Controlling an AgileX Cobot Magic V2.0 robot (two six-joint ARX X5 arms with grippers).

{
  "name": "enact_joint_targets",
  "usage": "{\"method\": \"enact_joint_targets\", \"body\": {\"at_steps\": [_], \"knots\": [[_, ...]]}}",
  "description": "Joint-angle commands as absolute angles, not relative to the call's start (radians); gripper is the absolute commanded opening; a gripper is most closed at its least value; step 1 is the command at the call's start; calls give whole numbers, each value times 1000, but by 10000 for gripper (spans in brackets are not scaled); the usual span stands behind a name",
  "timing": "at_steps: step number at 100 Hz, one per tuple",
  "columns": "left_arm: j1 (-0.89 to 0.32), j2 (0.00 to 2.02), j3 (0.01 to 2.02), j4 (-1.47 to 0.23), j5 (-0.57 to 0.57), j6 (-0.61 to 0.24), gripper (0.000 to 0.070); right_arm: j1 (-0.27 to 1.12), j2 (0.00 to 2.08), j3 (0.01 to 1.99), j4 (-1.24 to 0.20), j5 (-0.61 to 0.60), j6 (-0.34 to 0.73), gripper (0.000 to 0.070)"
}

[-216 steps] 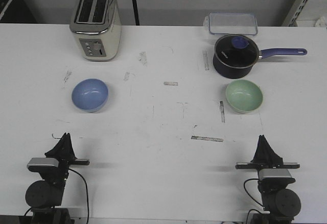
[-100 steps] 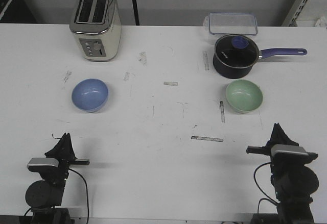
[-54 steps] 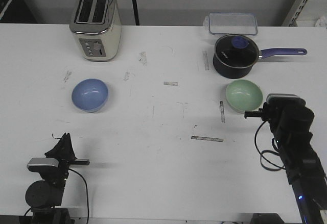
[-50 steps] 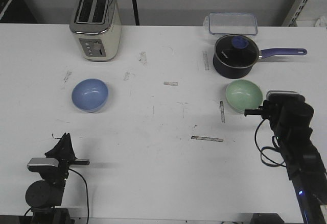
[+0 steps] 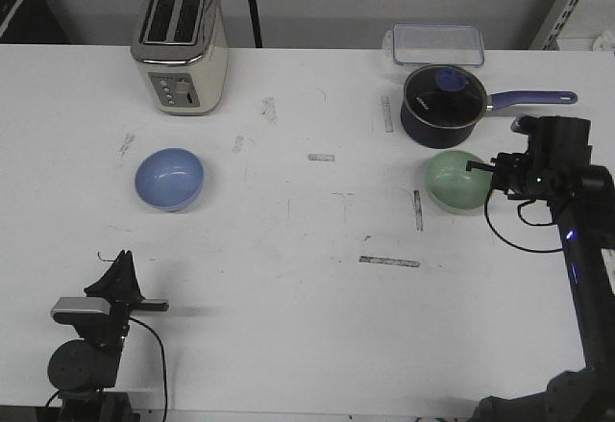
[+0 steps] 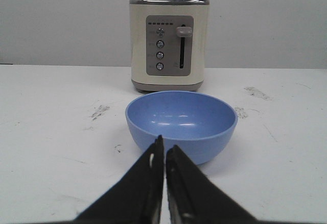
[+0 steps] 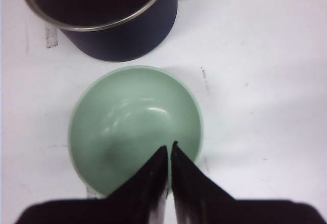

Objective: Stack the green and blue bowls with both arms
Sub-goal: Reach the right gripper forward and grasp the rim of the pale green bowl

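- The white table (image 5: 307, 326) is scuffed with grey marks and short strips of worn tape; behind it runs a pale wall, with a metal rack post at the far right corner.
- The right arm (image 5: 577, 249) reaches forward along the right edge, its black cable looping beside it, and ends just beside the green bowl.
- The cream toaster (image 5: 181, 47) stands at the far left of the table, slots up, its control face toward the robot.
- The dark navy saucepan (image 5: 440, 105) sits right of the toaster, across the table, its purple handle pointing right; a clear lidded container (image 5: 434, 42) lies just behind it.
- The blue bowl (image 5: 169, 178) sits upright, mouth up, near the toaster's front; being round, it has no long axis.
- The green bowl (image 5: 458, 181) sits upright just in front of the saucepan.
- The right gripper (image 7: 169, 150) hangs by the green bowl's right rim, fingers pressed together.
- The left gripper (image 6: 164, 143), fingers together, points at the blue bowl from the near edge.
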State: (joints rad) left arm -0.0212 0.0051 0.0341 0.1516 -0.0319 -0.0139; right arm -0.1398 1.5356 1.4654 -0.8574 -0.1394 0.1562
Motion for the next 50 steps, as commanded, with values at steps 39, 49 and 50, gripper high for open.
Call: {"method": "enact_joint_targets", "body": {"at_steps": [39,49,50], "knots": [[-22,3,12,166,-38,-19,2,-199,1726,1567,-876,-159,152,431],[-22,3,12,166,-37,-19,1,-199,1744,1567,-876,-162,141,445],[-22,3,12,165,-38,-19,2,-199,1747,1567,-875,-161,140,445]]}}
